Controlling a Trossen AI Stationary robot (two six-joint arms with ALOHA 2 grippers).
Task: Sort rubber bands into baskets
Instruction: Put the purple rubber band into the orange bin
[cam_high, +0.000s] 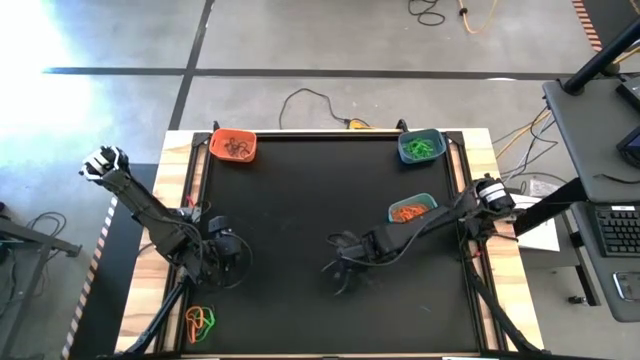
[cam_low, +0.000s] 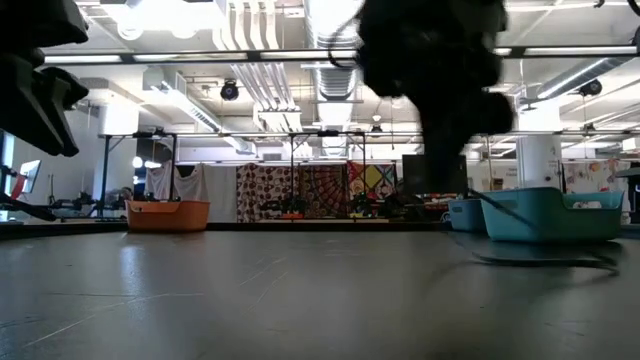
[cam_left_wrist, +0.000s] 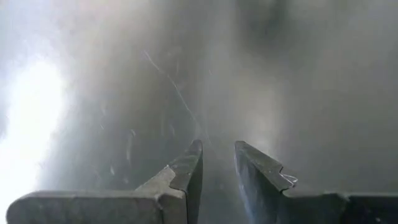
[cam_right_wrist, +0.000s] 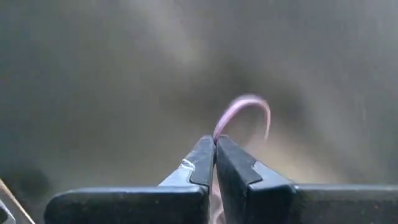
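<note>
We see the right gripper (cam_right_wrist: 215, 142) pinched tight on a thin rubber band (cam_right_wrist: 245, 112), pale pinkish in the wrist view, whose loop arcs up beyond the fingertips. From above, this gripper (cam_high: 343, 268) sits over the middle of the black table (cam_high: 300, 200), toward its near edge, with its arm reaching back to the right side.

Just beside that arm stands the teal basket (cam_high: 412, 209), holding orange bands. At the far right corner we find the blue basket (cam_high: 421, 146) with green bands, and at the far left corner the orange basket (cam_high: 233, 146) with dark bands.

The left gripper (cam_left_wrist: 217, 163) hovers low over bare table with a narrow gap between its fingers and nothing in them. In the high view it (cam_high: 222, 255) is near the table's left edge. Close to it, on the black table at the near left corner, lies a small heap of loose bands (cam_high: 201, 321), orange and green.
</note>
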